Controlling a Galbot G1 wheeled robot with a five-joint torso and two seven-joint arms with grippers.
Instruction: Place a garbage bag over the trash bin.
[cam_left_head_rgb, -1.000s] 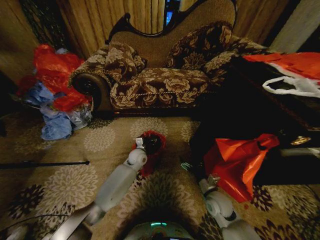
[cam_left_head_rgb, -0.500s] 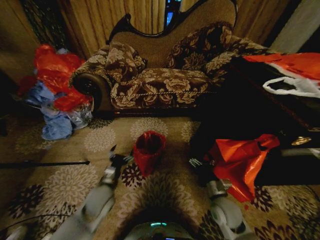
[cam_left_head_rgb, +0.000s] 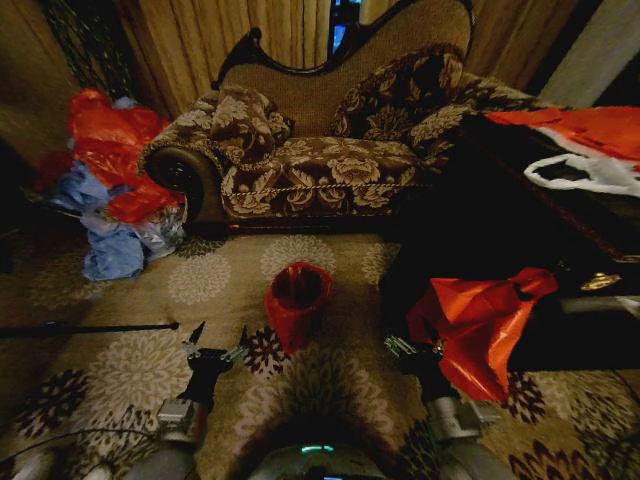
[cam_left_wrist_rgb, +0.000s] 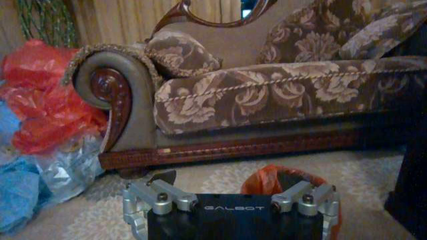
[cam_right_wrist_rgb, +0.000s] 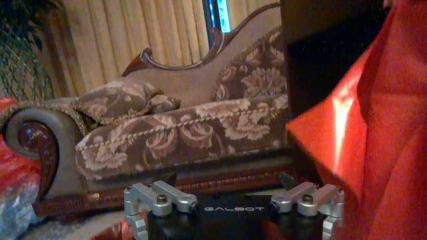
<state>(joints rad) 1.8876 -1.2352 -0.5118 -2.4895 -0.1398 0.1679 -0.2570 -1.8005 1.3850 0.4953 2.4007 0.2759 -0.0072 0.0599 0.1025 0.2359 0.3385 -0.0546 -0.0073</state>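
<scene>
The trash bin (cam_left_head_rgb: 297, 300) stands on the patterned carpet in front of the sofa. The glossy red garbage bag (cam_left_head_rgb: 290, 318) is drawn over its rim and hides its sides; the dark inside shows through the mouth. In the left wrist view the bag-covered bin (cam_left_wrist_rgb: 267, 179) sits just beyond that gripper. My left gripper (cam_left_head_rgb: 218, 343) hovers high over the carpet, short of the bin and to its left, open and empty. My right gripper (cam_left_head_rgb: 410, 342) is short of the bin to its right, beside the larger orange-red bag, open and empty.
A floral sofa (cam_left_head_rgb: 330, 170) stands behind the bin. A heap of red and blue bags (cam_left_head_rgb: 110, 190) lies at the left. A larger orange-red bag (cam_left_head_rgb: 480, 320) hangs against a dark table (cam_left_head_rgb: 560, 250) on the right. A thin black rod (cam_left_head_rgb: 90, 327) lies on the carpet.
Both arms have pulled back toward me. The left gripper has left the bin's rim and now hangs open over the carpet. The bag stays over the bin.
</scene>
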